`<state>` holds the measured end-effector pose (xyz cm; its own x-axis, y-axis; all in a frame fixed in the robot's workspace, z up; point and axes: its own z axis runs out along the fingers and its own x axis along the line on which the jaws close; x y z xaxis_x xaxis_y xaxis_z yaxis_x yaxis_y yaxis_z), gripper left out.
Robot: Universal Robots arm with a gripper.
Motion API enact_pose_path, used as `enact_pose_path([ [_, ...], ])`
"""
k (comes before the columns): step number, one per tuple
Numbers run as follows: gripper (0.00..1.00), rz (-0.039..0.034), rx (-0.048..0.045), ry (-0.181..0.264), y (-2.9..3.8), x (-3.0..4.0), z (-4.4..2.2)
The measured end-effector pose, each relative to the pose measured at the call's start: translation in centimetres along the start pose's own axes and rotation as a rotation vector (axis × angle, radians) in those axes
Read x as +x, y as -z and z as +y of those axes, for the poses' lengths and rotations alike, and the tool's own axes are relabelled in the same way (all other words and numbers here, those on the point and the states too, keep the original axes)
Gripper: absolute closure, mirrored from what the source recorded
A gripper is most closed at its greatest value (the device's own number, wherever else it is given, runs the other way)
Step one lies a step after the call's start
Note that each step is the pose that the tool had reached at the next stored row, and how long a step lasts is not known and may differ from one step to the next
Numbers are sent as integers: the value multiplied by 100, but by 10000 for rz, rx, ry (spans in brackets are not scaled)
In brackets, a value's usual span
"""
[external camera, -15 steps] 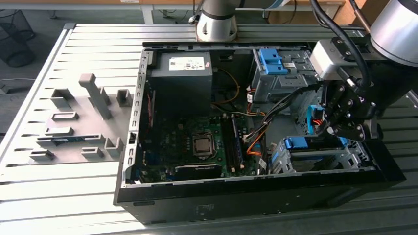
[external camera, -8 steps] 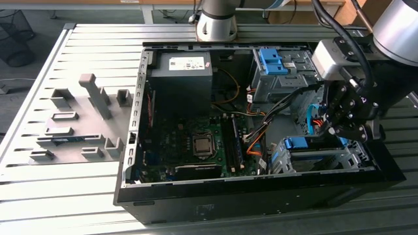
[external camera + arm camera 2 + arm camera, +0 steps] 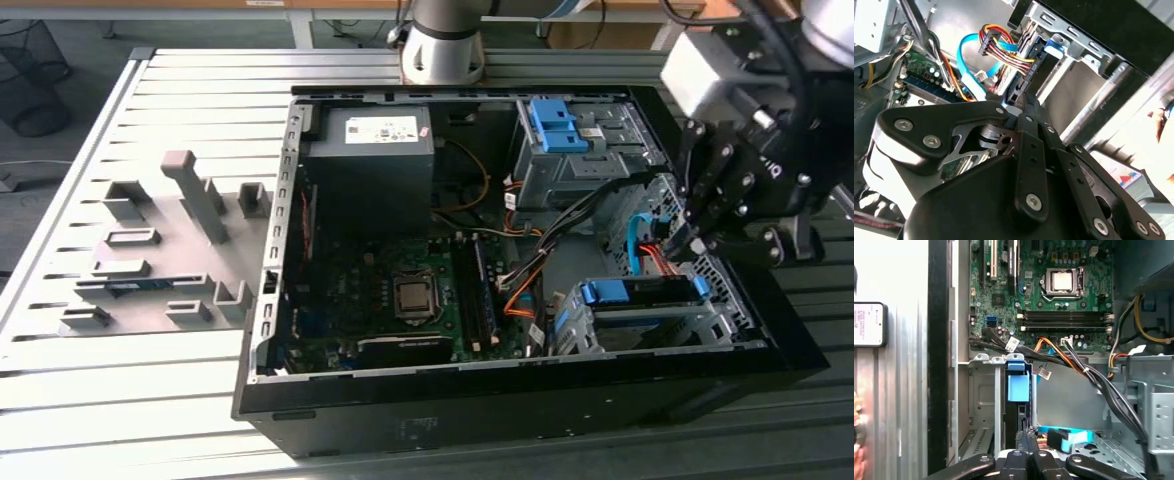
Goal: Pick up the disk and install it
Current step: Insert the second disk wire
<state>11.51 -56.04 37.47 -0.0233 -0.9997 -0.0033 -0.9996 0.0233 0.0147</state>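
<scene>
The disk (image 3: 638, 293) sits slotted in the metal drive cage (image 3: 667, 335) at the near corner of the open computer case, on the exterior view's right. Its blue rail faces the case interior. In the first wrist view the disk (image 3: 1021, 415) is a dark edge-on slab under a blue tab (image 3: 1018, 385). In the second wrist view the disk (image 3: 1035, 65) lies just past the fingertips. My gripper (image 3: 683, 240) (image 3: 1021, 102) (image 3: 1028, 436) hangs just behind the disk's cable end. It is shut, fingertips together, with nothing visible between them.
Blue and coloured cables (image 3: 643, 240) (image 3: 999, 45) hang right beside the gripper. A second cage with a bare blue bracket (image 3: 551, 122) stands further back. The dark power supply box (image 3: 367, 150) and motherboard (image 3: 400, 295) lie toward the exterior view's left. A flat white-labelled thing (image 3: 869, 324) lies outside the case wall.
</scene>
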Motion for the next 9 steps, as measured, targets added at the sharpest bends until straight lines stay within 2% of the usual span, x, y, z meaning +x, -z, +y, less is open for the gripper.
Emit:
enact_pose_path([
  [3,89,-1,0,0,109,-2,3],
  [4,89,-7,0,0,116,-2,11],
  [7,89,-87,-2,2,115,0,79],
  [9,89,-98,-2,0,115,-4,98],
])
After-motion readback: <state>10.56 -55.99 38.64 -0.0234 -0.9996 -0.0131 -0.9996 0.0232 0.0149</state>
